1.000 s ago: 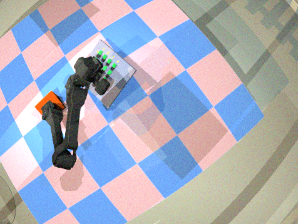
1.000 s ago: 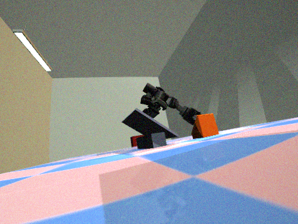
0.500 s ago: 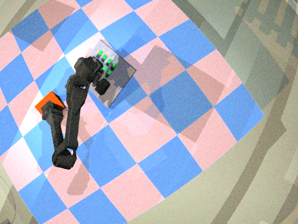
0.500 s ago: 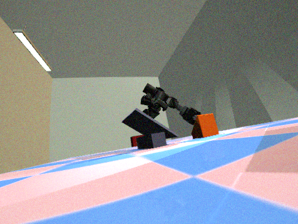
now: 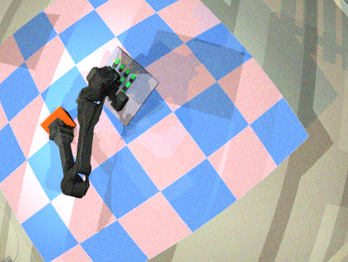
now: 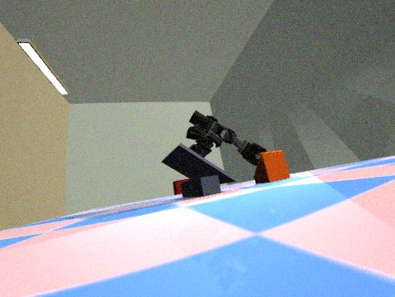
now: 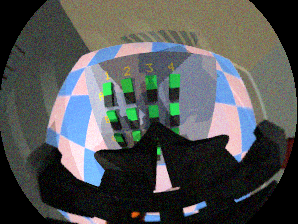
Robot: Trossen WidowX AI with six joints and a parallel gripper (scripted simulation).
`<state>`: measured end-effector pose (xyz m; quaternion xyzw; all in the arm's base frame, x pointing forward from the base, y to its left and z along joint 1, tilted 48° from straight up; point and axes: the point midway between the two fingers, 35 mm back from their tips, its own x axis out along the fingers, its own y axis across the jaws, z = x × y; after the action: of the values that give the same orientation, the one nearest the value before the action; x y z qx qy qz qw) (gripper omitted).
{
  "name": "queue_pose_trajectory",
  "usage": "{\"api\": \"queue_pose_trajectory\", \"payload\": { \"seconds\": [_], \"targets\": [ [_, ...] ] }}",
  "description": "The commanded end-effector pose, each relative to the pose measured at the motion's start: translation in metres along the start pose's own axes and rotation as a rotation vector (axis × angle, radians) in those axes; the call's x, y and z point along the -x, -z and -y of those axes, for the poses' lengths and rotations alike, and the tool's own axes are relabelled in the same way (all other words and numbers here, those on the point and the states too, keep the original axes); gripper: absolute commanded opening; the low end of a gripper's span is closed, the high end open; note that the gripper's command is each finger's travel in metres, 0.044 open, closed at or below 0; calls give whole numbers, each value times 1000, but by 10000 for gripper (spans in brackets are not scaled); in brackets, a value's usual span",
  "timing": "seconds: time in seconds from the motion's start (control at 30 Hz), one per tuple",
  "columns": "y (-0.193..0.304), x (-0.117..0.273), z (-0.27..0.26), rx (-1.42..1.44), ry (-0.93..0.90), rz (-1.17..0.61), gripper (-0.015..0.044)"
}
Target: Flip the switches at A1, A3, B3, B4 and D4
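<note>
The tilted grey panel (image 5: 140, 96) (image 6: 194, 163) (image 7: 197, 92) bears green-and-dark switches. In the wrist view the switches at A1 (image 7: 108, 91), A3 (image 7: 151, 83) and B4 (image 7: 174, 110) show green on their far part and dark on their near part. At B3 (image 7: 153, 111) green shows at the far part, just beyond the fingertips. Which ends are raised is hard to tell. My gripper (image 7: 156, 124) (image 6: 198, 151) is shut and empty, low over the panel; whether it touches is unclear. The fingers hide most of rows C and D, including D4.
An orange block (image 5: 60, 115) (image 6: 275, 166) stands beside the arm's base. A grey block (image 6: 211, 185) is under the panel, and a red object (image 6: 177, 187) shows behind it. The arm covers the panel's left part in the top view. The floor is a blue and pink checkered mat.
</note>
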<state>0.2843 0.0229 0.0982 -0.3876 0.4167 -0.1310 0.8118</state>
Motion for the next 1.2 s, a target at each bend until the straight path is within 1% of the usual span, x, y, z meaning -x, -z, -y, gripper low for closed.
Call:
{"api": "queue_pose_trajectory", "payload": {
  "seconds": [0.0, 1.17],
  "targets": [
    [1, -1, -1, 3, -4, -1, 0],
    [1, -5, -1, 3, -3, -1, 0]
  ]
}}
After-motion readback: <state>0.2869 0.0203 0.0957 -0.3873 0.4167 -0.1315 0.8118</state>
